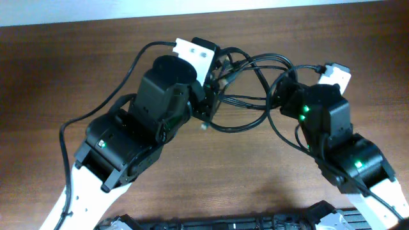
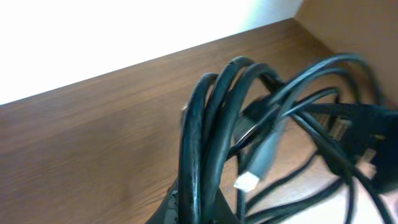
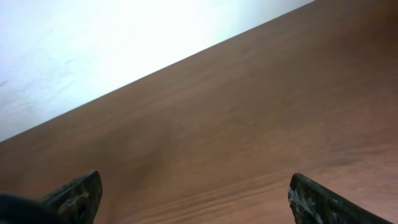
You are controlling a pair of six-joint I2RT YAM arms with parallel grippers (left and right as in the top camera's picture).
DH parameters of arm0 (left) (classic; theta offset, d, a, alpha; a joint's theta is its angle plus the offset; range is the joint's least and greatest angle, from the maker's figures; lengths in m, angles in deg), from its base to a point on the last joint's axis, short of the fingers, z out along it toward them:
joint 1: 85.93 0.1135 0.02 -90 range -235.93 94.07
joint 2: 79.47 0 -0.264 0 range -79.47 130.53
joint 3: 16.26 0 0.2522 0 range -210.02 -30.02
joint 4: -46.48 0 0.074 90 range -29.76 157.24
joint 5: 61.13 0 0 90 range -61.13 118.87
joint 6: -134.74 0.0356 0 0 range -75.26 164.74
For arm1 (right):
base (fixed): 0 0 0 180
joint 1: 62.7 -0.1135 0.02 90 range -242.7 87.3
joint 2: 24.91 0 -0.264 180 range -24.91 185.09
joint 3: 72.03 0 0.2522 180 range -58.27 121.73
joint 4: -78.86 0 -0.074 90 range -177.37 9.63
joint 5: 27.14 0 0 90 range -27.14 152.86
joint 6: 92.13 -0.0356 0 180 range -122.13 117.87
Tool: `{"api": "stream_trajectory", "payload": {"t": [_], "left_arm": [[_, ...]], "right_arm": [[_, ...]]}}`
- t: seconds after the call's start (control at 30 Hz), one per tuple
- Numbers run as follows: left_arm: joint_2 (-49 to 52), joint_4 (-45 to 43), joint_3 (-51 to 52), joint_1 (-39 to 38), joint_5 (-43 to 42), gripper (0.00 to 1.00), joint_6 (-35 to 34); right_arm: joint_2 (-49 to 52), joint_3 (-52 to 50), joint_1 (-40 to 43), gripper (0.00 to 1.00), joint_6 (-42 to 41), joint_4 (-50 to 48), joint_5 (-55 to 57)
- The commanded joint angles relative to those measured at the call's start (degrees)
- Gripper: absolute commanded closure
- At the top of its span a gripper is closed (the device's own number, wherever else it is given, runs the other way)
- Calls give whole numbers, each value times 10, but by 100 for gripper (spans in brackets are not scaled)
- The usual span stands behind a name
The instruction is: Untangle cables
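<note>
Left tool (image 1: 211,102) — glossy looped cables (image 2: 200,143)

The place looks like a robotics lab or test bench, not a home. Two machines, the left arm (image 1: 128,140) and the right arm (image 1: 345,153), built of black and white housings, work over a plain brown wood-grain table (image 1: 51,57). The table is set against a bare white wall (image 2: 93,37). Small green status lights (image 1: 305,110) glow on the arm housings. A tangle of thin black cables (image 1: 255,96) sits between the arms as the test material.
</note>
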Motion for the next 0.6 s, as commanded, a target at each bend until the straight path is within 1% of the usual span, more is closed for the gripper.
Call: {"api": "stream_trajectory", "payload": {"t": [0.0, 0.27, 0.37, 0.5, 0.57], "left_arm": [[-39, 12, -8, 8, 116, 100, 11], [-40, 24, -8, 20, 196, 100, 9], [-40, 36, -8, 39, 196, 100, 9], [-40, 54, -8, 65, 191, 100, -19], [-40, 54, -8, 66, 181, 100, -19]], "right_arm": [[-26, 1, 8, 6, -5, 25, 96], [-59, 1, 8, 6, -10, 61, 132], [-66, 1, 8, 6, -11, 70, 138], [-67, 1, 8, 5, -22, 79, 137], [-67, 1, 8, 5, -23, 79, 137]]}}
